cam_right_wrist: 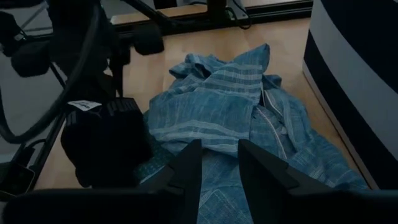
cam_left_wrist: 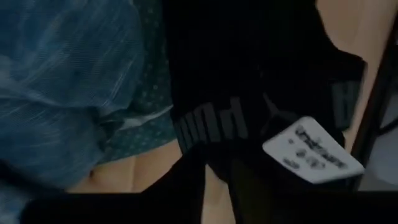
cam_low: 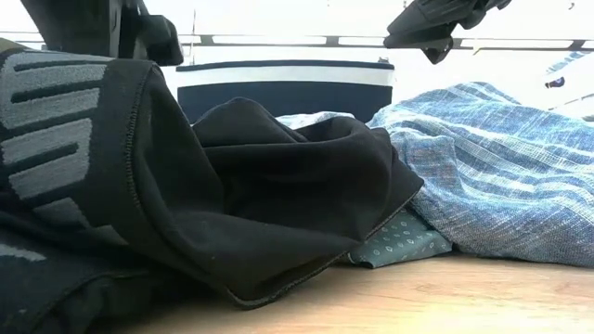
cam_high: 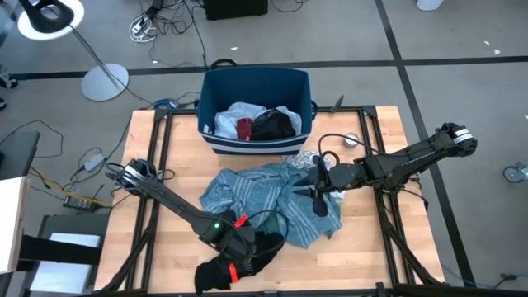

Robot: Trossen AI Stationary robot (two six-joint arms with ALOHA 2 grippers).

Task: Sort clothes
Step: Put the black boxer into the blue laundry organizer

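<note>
Wooden tabletop (cam_high: 367,227) carries the blue striped shirt (cam_high: 264,198) and black garment (cam_high: 247,256), unsorted before the bin (cam_high: 216,99). Left gripper (cam_high: 239,247) sits in the black cloth, grip impossible to tell; right gripper (cam_right_wrist: 217,165) hovers over the shirt, jaws parted, likely to pick it.

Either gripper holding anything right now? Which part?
Left gripper is on the black garment near its waistband, but whether it grips cannot be told. Right gripper hangs open over the blue shirt, holding nothing.
</note>
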